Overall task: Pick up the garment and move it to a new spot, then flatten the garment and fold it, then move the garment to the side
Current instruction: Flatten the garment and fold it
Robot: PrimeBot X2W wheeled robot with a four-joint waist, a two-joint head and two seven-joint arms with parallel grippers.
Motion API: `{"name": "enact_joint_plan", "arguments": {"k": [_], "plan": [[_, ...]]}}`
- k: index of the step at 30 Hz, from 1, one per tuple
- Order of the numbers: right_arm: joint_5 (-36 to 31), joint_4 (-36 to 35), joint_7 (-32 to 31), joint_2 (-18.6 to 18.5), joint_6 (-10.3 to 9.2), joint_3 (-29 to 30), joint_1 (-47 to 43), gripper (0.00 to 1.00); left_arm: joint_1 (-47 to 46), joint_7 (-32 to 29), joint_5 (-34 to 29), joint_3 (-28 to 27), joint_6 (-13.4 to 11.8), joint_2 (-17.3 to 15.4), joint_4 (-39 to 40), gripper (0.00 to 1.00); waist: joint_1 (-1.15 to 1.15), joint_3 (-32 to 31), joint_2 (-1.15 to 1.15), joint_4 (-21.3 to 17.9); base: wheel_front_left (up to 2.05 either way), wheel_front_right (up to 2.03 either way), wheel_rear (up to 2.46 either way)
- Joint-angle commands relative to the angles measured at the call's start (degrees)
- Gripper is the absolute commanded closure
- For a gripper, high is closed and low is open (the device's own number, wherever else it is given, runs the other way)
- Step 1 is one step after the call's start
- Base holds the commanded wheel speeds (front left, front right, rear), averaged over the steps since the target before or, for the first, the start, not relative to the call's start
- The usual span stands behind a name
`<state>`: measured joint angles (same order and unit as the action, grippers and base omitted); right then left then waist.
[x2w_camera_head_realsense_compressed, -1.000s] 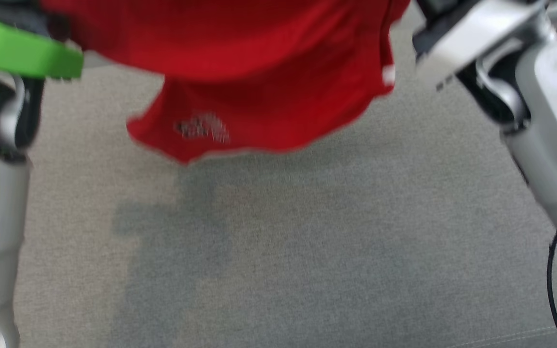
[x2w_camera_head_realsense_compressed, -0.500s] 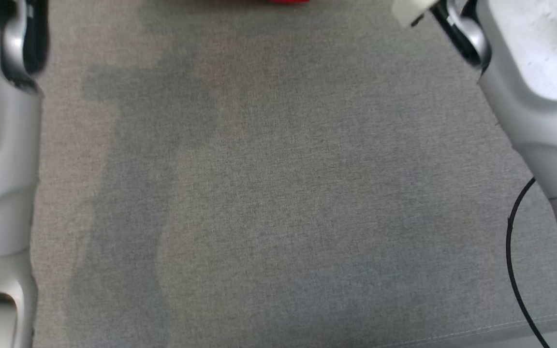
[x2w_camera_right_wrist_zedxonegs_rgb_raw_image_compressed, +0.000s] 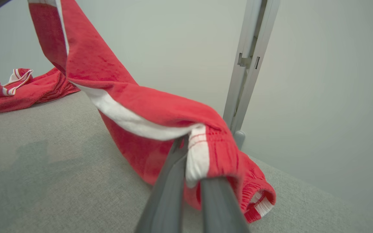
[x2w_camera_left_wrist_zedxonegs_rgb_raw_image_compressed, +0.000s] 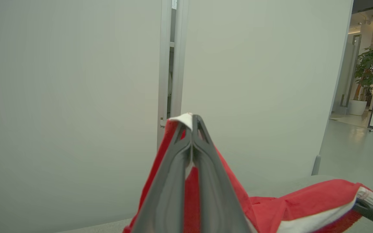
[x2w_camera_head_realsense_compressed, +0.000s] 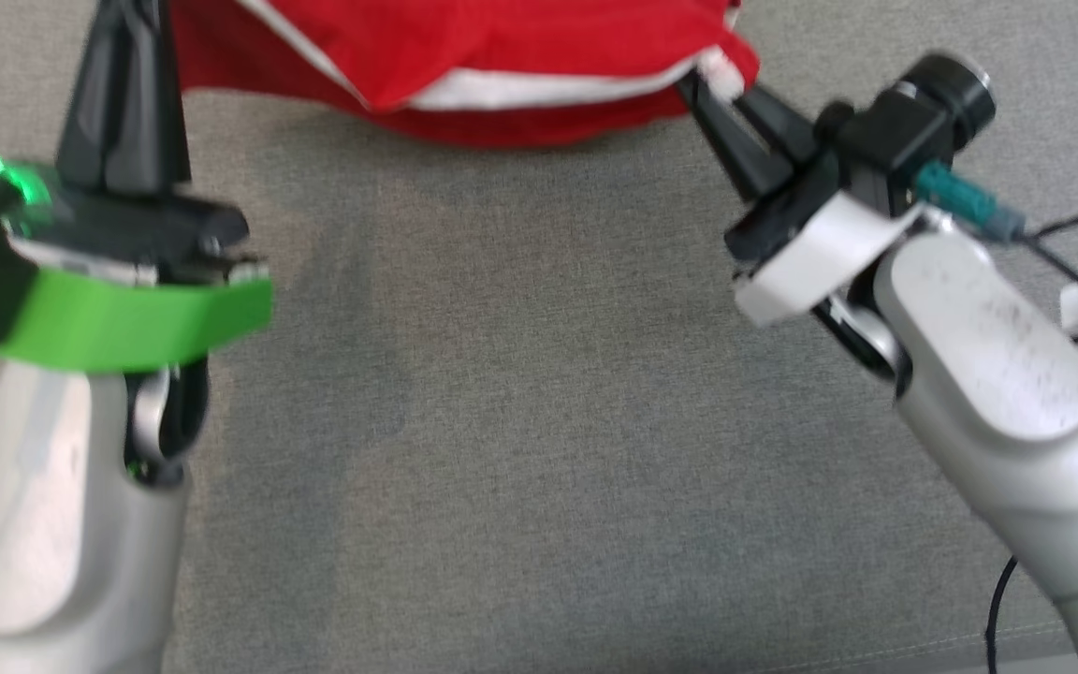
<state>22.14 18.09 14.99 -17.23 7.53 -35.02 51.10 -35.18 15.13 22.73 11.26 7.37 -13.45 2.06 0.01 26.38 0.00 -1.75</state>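
From the head view, the left claw (x2w_camera_head_realsense_compressed: pixel 130 23) and the right claw (x2w_camera_head_realsense_compressed: pixel 706 86) are each clenched on an end of the red garment (x2w_camera_head_realsense_compressed: pixel 502 42). The garment hangs slack between them over the grey bench (x2w_camera_head_realsense_compressed: pixel 539 421). Gripping both ends likely serves to spread it before laying it flat.

From the left wrist view, the left claw (x2w_camera_left_wrist_zedxonegs_rgb_raw_image_compressed: pixel 192 120) pinches a white-edged tip of the garment (x2w_camera_left_wrist_zedxonegs_rgb_raw_image_compressed: pixel 303 204), with its jaws pressed tight. The rest trails down toward the bench before a plain pale wall (x2w_camera_left_wrist_zedxonegs_rgb_raw_image_compressed: pixel 70 97).

From the right wrist view, the right claw (x2w_camera_right_wrist_zedxonegs_rgb_raw_image_compressed: pixel 191 150) grasps a ribbed, white-striped hem. The garment (x2w_camera_right_wrist_zedxonegs_rgb_raw_image_compressed: pixel 147 106) looks soft and knit-like, hanging in a broad, loose fold above the coarse woven bench (x2w_camera_right_wrist_zedxonegs_rgb_raw_image_compressed: pixel 44 168). A second red heap (x2w_camera_right_wrist_zedxonegs_rgb_raw_image_compressed: pixel 21 92) lies farther off, and I cannot tell whether it is a separate piece.
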Motion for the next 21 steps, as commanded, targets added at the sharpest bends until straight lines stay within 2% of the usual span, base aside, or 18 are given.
{"name": "enact_joint_plan", "arguments": {"k": [1, 3, 5, 10, 15, 21], "plan": [[-0.3, -1.8, 0.3, -0.2, -0.08, 0.7, -2.9, 1.00, 3.3, 0.0, -0.6, -0.7, 0.2, 0.4, 1.3, 1.00, -0.01, -2.4, 0.00, 0.1, 0.00, 0.00, 0.00], [-1.1, -3.9, 0.3, -0.1, -0.08, 1.5, -7.4, 1.00, 7.5, 0.0, -2.1, -1.1, 0.2, 0.7, 3.0, 1.00, -0.01, -4.0, 0.00, 0.3, 0.00, 0.00, 0.00], [-1.8, -5.7, 0.3, 0.5, -0.08, 2.2, -11.7, 1.00, 11.8, 0.0, -2.0, -2.2, 0.2, 2.7, 4.6, 1.00, -0.01, -6.0, 0.00, 0.4, 0.00, 0.00, 0.00], [-3.0, -8.9, 0.3, 2.2, -0.08, 4.5, -21.8, 1.00, 21.6, 0.0, -1.8, -4.4, 0.2, 5.2, 6.7, 1.00, -0.01, -12.0, 0.00, 0.4, 0.00, 0.00, 0.00], [-3.8, -12.1, -0.3, 3.9, -0.08, 7.0, -30.8, 1.00, 29.6, 0.0, -1.7, -5.0, 0.2, 5.6, 9.7, 1.00, -0.01, -17.7, 0.00, 0.8, 0.00, 0.00, 0.00], [-5.1, -19.9, -3.8, 4.9, -0.08, 9.8, -41.7, 1.00, 38.9, 0.0, -3.2, -4.1, 0.2, 5.3, 13.5, 1.00, -0.01, -22.2, 0.00, 1.3, 0.00, 0.00, 0.00]]}}
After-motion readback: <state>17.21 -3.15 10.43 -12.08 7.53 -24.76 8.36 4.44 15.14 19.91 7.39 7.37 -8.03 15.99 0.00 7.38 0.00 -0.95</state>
